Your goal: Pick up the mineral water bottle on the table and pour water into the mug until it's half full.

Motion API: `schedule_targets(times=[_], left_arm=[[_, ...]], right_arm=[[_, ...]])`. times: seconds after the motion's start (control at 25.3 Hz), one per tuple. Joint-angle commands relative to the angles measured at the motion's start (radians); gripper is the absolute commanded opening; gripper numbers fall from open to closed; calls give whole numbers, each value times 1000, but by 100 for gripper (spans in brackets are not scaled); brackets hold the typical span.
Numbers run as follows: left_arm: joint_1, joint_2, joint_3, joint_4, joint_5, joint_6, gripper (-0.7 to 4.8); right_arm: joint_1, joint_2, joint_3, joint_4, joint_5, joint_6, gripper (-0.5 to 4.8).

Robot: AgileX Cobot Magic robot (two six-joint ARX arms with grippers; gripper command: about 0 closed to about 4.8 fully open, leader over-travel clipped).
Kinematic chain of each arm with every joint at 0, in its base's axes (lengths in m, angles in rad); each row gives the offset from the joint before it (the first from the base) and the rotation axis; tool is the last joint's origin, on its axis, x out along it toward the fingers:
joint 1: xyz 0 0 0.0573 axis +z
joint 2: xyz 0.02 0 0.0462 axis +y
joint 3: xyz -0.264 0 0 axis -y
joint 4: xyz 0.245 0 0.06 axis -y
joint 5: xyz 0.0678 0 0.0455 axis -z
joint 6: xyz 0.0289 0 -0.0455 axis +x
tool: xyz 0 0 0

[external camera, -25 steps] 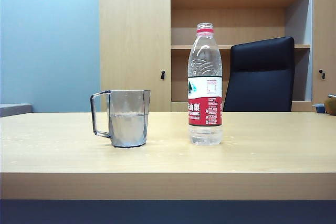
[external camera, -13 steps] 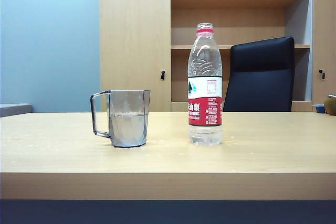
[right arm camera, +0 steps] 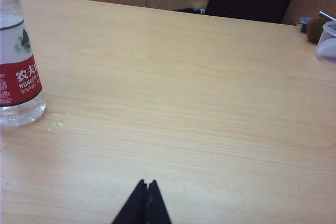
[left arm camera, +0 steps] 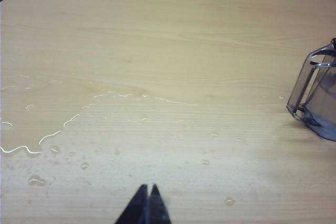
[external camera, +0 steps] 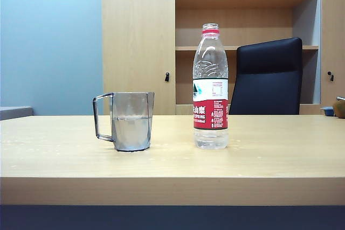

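The mineral water bottle stands upright and uncapped on the table, a little right of centre; its lower part also shows in the right wrist view as the bottle. Left of it stands the grey faceted mug, handle to the left, with water up to about its middle; the mug sits at the edge of the left wrist view. My left gripper is shut and empty over the wet table, apart from the mug. My right gripper is shut and empty, well clear of the bottle. Neither arm appears in the exterior view.
Spilled water streaks and drops lie on the table beside the left gripper. A black office chair and wooden shelves stand behind the table. A white container and small objects sit at the far right edge.
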Motion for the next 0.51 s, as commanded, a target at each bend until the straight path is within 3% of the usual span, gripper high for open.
schedule_targets(times=[0.04, 0.2, 0.32, 0.51], left_arm=[[0, 1, 2, -5, 2, 0, -4], [0, 1, 2, -5, 2, 0, -4], [0, 1, 2, -5, 2, 0, -4], [0, 1, 2, -5, 2, 0, -4]], right_arm=[[0, -3, -6, -23, 0, 5, -7], [-2, -3, -6, -60, 5, 20, -8], [-2, -3, -6, -55, 50, 138, -8], [-2, -3, -6, -45, 52, 130, -8]])
